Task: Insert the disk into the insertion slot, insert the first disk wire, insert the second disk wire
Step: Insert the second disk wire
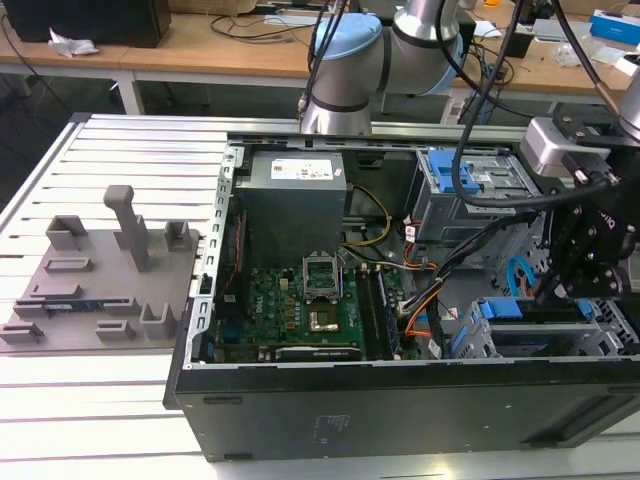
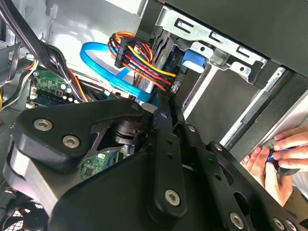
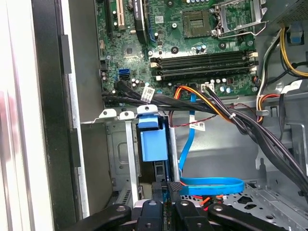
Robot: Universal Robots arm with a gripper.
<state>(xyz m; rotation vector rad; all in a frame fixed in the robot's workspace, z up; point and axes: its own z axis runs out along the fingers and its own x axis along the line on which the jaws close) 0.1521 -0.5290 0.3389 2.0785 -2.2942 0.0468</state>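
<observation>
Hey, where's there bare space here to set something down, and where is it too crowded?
Free: the slatted table behind the grey fixture plate, and the strip in front of that plate. Crowded: inside the case, where cables run between the motherboard and the insertion slot, with the claw just above it.

A pale slatted metal desk point(image 1: 120, 150) fills the foreground of the exterior view. Behind it stand wooden workbenches point(image 1: 220, 55) strewn with cables, over a dark floor point(image 1: 40, 95).
</observation>
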